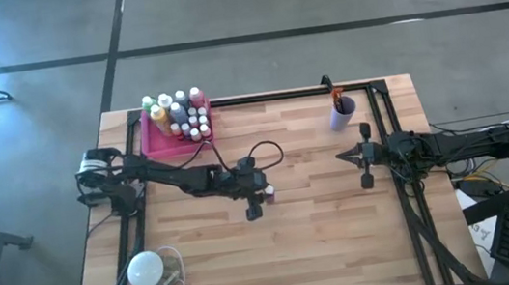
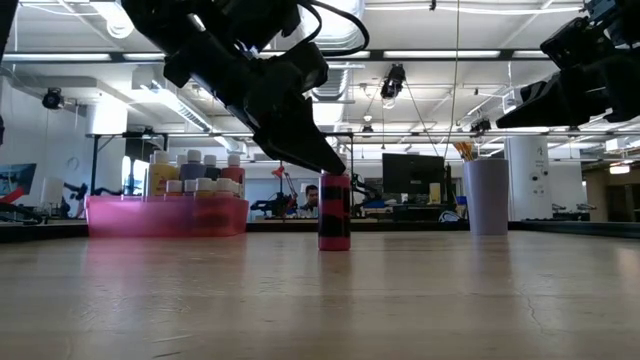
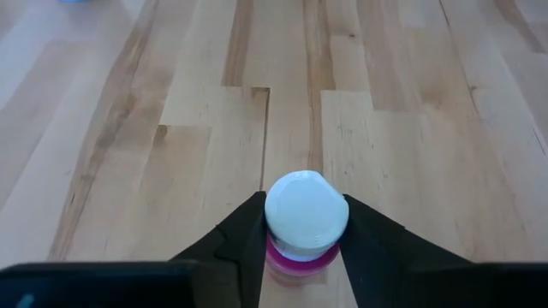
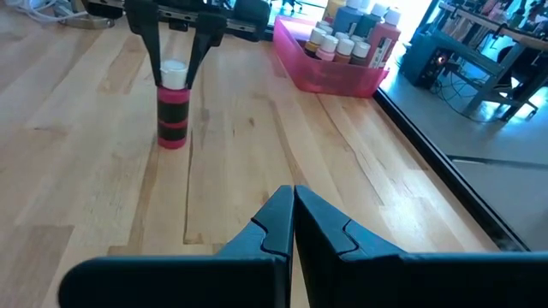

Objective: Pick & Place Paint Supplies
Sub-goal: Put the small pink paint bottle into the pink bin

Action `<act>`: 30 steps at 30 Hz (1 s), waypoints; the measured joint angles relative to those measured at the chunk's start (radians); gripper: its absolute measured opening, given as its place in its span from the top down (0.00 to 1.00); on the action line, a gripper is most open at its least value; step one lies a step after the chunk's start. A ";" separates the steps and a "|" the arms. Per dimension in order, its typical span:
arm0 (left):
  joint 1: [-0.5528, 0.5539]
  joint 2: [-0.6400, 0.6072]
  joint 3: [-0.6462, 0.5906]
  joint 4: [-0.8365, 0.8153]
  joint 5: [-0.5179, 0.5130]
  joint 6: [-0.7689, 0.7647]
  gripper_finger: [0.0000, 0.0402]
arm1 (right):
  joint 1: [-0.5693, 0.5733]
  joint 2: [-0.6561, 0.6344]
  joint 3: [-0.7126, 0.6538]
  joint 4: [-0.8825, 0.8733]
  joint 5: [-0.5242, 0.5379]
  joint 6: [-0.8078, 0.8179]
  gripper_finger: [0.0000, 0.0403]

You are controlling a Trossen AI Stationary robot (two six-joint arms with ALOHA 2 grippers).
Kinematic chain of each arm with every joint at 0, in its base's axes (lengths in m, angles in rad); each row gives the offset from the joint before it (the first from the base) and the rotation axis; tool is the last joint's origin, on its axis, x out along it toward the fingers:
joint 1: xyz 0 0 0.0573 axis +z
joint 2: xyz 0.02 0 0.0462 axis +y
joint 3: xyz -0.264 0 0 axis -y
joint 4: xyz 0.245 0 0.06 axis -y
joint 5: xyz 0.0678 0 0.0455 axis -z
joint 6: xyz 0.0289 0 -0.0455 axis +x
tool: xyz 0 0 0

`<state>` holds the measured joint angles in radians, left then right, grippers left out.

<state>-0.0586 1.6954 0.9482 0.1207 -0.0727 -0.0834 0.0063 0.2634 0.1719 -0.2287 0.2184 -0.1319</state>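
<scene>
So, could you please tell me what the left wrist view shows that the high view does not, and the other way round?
Only the left wrist view shows the pink paint bottle's round white cap pinched between the left gripper's dark fingers.

Only the high view shows the pink plastic tray of bottles, the lilac cup of brushes, the white round bulb and the right gripper, shut and empty.

Both show the left gripper on the bottle, over the wooden table.

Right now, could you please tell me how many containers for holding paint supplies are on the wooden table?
2: a pink plastic tray full of white-capped paint bottles at the far left, and a pale purple cup of brushes at the far right.
</scene>
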 joint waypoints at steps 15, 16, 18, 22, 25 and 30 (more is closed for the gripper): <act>0.000 -0.096 -0.006 -0.217 -0.211 -0.103 0.68 | 0.000 0.001 0.000 0.000 0.000 0.001 0.98; 0.000 -0.105 -0.006 -0.228 -0.232 -0.109 0.68 | 0.000 0.001 0.000 0.000 0.000 0.001 0.98; 0.000 -0.120 -0.008 -0.260 -0.266 -0.120 0.68 | 0.000 0.001 0.000 0.000 0.000 -0.001 0.98; -0.001 -0.158 -0.026 -0.311 -0.331 -0.152 0.68 | 0.000 0.001 0.000 0.000 0.000 -0.001 0.98; -0.001 -0.201 -0.059 -0.335 -0.382 -0.176 0.68 | 0.000 0.001 0.000 0.000 0.000 0.001 0.98; -0.001 -0.318 -0.153 -0.345 -0.435 -0.229 0.68 | 0.000 0.001 0.000 0.000 0.000 0.001 0.98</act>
<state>-0.0593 1.3770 0.7951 -0.2242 -0.5080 -0.3123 0.0061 0.2643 0.1722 -0.2285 0.2180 -0.1314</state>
